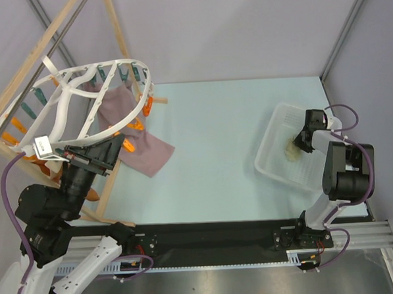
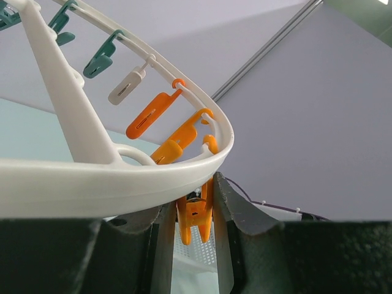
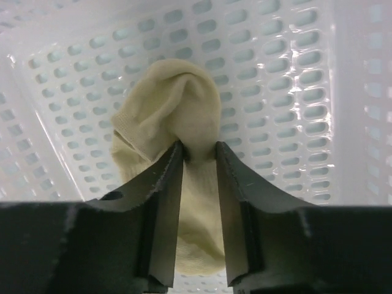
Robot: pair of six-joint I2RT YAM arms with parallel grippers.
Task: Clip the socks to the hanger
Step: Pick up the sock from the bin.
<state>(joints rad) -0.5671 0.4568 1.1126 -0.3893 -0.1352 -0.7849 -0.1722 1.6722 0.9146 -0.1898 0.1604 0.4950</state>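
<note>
while the left fingers [image 2: 222,191] are clenched on an orange peg [image 2: 195,223] at the rim of the hanger [image 2: 122,177], i'm down in the white basket [image 3: 275,92] with the right fingers [image 3: 171,168], one on each side of a cream sock [image 3: 177,104] lying on the basket floor. so this is the pick-up step; no sock is clipped up that i can see. fabric sits between the tips, but whether they've really bitten i cannot tell. next i need a firm pinch, a lift clear of the basket wall, then a carry across the table [image 1: 216,152] to that squeezed peg. hidden bits: the peg's top sits behind the rim, the sock's lower end runs under my fingers, and from above the right gripper covers only its edge. a mauve cloth [image 1: 144,153] hangs below the hanger.
</note>
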